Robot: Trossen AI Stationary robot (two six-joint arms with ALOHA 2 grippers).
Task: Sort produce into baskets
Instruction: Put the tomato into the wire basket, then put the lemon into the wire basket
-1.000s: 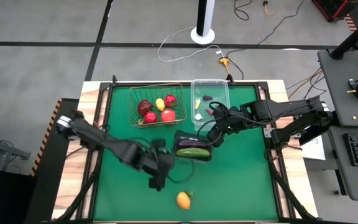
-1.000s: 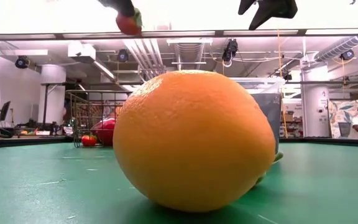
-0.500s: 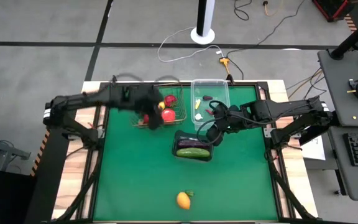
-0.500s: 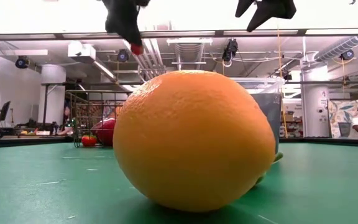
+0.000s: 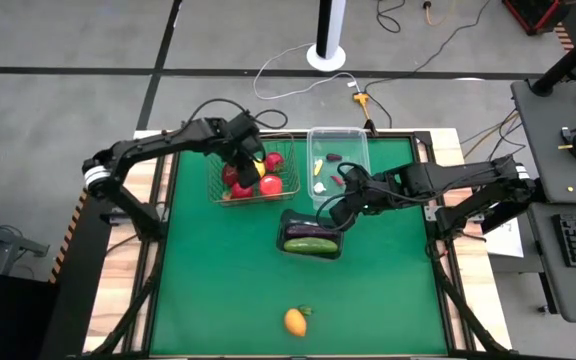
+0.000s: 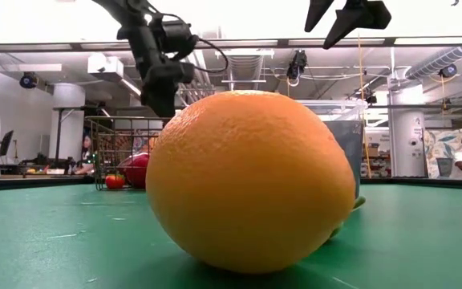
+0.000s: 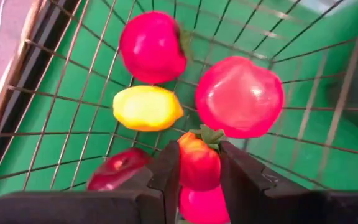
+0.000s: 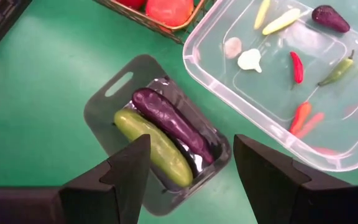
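While the left gripper (image 5: 251, 162) hangs over the wire basket (image 5: 215, 170) at the table's (image 5: 218, 290) far left part, the high view shows red fruits and a lemon (image 5: 258, 167) inside that basket, a clear tub (image 5: 356, 150) beside it at the far edge, and a dark tray (image 5: 288, 222) mid-table with a cucumber (image 5: 311, 245) and an eggplant (image 5: 308, 233); the right gripper (image 5: 340, 212) sits above the tray's right end, by the tub's near corner, and an orange (image 5: 294, 321) lies alone near the near edge. Low view: orange (image 6: 251, 181) fills the shot, left gripper (image 6: 160, 95) up over the basket (image 6: 111, 148), right gripper (image 6: 345, 16) high, fingers spread, nothing between. Left wrist view: jaws narrowed tight on a small red fruit (image 7: 199, 163) with a green stem, held above the basket floor; under it a lemon (image 7: 146, 107), a round red fruit (image 7: 152, 46), a big pinkish-red one (image 7: 239, 96), a dark-red apple (image 7: 114, 171). Right wrist view: jaws wide apart and empty over the tray (image 8: 101, 106); eggplant (image 8: 166, 121) and cucumber (image 8: 151, 146) side by side, touching; tub (image 8: 197, 53) holds chilies (image 8: 297, 66), garlic (image 8: 250, 60), a small dark eggplant (image 8: 330, 18).
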